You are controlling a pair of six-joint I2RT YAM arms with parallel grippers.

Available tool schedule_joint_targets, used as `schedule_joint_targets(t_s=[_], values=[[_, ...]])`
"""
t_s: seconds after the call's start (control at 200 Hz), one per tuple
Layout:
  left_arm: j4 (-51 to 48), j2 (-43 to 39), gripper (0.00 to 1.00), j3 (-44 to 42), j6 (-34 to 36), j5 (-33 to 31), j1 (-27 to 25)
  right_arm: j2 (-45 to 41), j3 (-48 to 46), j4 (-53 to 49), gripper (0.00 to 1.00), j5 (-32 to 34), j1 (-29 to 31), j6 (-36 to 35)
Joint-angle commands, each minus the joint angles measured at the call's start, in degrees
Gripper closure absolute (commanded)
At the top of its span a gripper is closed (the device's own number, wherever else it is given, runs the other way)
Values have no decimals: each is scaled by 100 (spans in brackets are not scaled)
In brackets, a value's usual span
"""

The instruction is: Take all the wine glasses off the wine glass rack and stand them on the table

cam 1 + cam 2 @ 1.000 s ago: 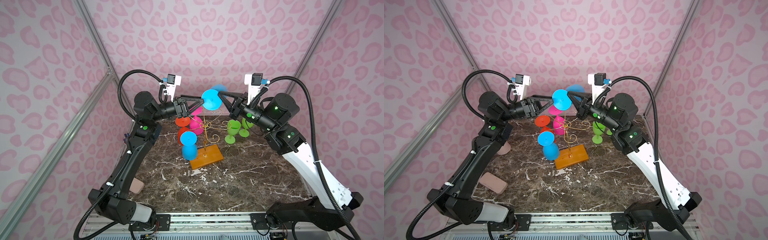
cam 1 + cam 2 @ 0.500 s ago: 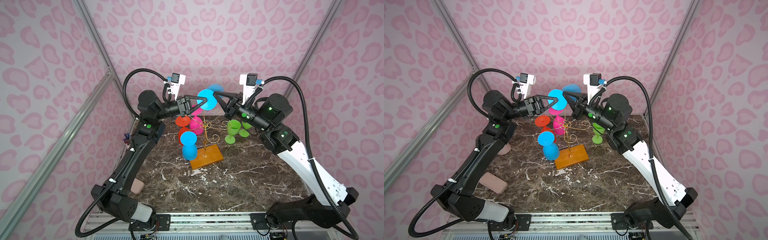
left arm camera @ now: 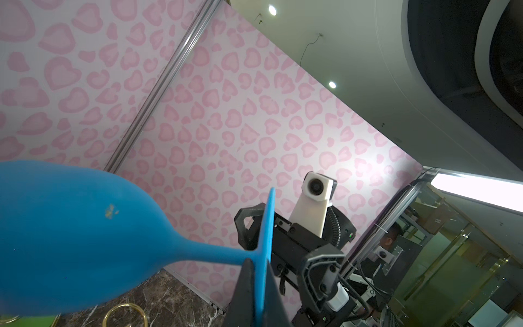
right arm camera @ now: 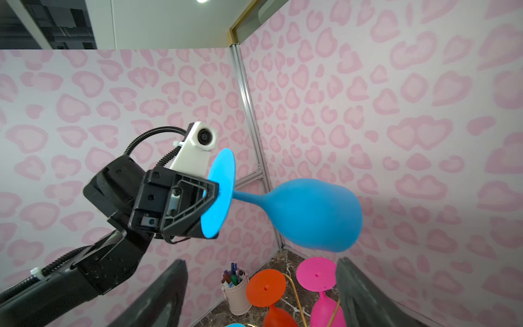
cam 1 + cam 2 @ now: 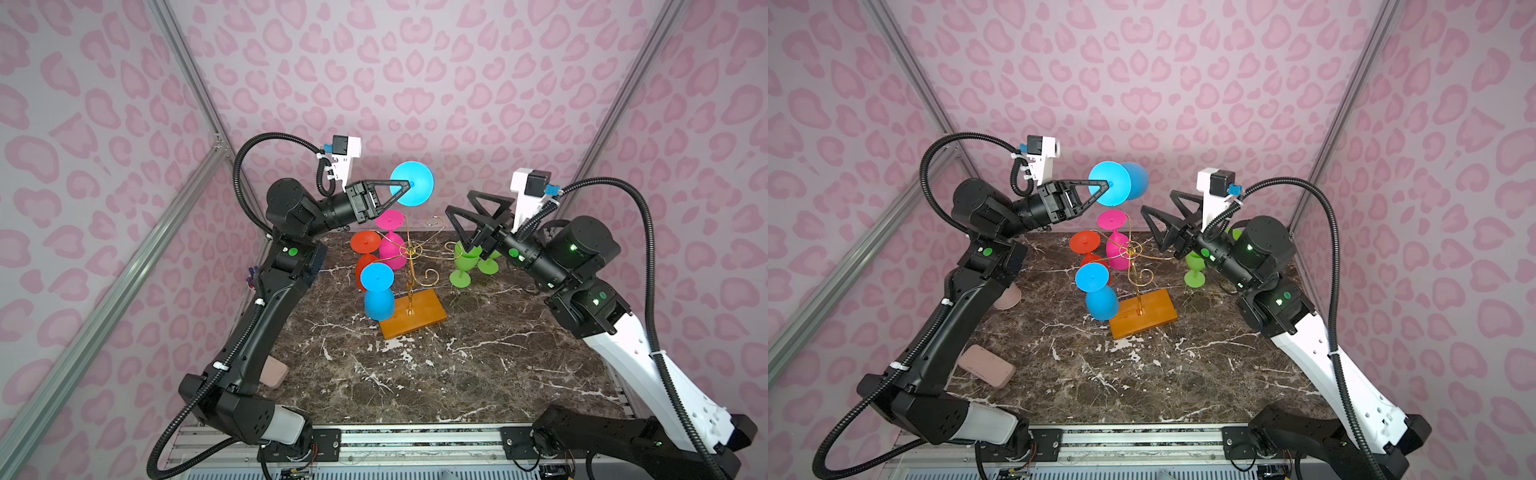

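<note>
The rack (image 5: 415,318) stands below. Above it, clear of its arms, the blue glass (image 4: 311,215) lies sideways, foot pinched by the left gripper (image 5: 406,185). The right gripper (image 5: 460,203) gapes empty. The glass looks light and matte (likely silicone); the stem would give a surer hold.

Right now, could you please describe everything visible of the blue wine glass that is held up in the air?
The blue wine glass is opaque, matte, rubbery-looking: rounded bowl, short stem, flat round foot. It lies roughly sideways in the air above the wine glass rack, clear of it. The left gripper is shut on the foot beside the stem; only its fingers touch it. A yellowish speck marks the bowl.
</note>
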Motion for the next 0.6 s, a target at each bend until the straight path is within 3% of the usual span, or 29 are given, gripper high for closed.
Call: schedule_joint_targets(t_s=[0.0, 0.325, 0.595], values=[[345, -73, 96, 116, -436, -223, 5, -129, -414, 253, 11, 357, 50, -1181], [422, -101, 96, 132, -1038, -193, 3, 575, -640, 1531, 2, 655, 382, -3406], [503, -147, 96, 149, -1537, -90, 5, 1318, -244, 2190, 2, 786, 379, -3853]])
